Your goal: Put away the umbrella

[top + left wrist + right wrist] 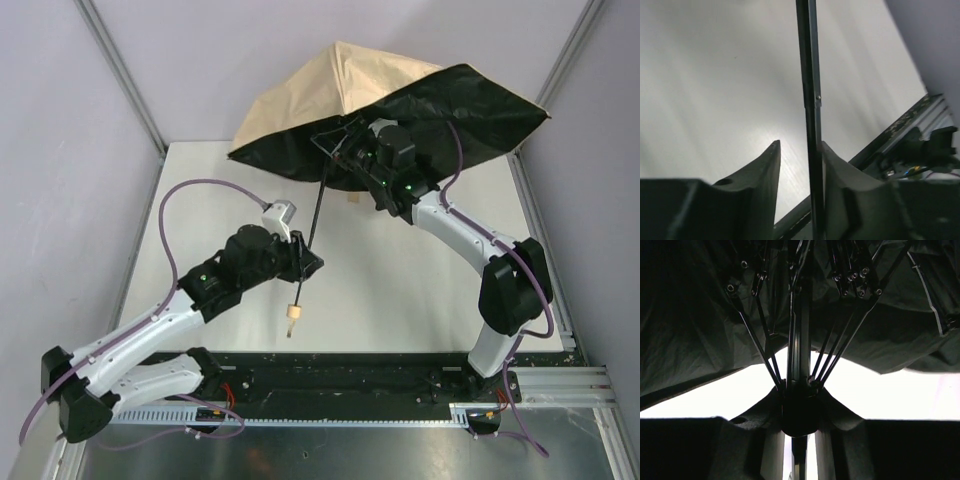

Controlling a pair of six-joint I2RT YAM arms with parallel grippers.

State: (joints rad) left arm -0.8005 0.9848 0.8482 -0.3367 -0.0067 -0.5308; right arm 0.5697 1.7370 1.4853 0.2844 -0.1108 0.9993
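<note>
While the umbrella (390,110) stands wide open in the top view, putting it away looks barely begun. The canopy (330,85), beige outside and black within, is spread over the wrist of the right arm (455,225). From under that fabric the shaft (316,215) runs down through the left fingers (308,264). The small tan handle (293,315) hangs just beyond them, seemingly above the tabletop (400,290) rather than on it.

Seen from the left wrist, the black shaft (810,100) passes between the left fingers (771,167). It lies against one finger, while a strip of pale tabletop shows between it and the other. These fingers are therefore parted, loosely cradling the shaft rather than clamping it.

Seen from the right wrist, the right fingers (760,440) press in on both sides of the runner (800,415), the collar on the shaft where the ribs (757,347) gather, and appear to grip it. Just beyond the fingers the ribs fan out, stretched taut, with the canopy's black underside arching over them.

Nearly everything is left to do, judging by this: drawing the runner along the shaft to collapse the canopy, shortening the shaft, gathering the fabric and stowing the bundle. No place to stow it shows in any view.
</note>
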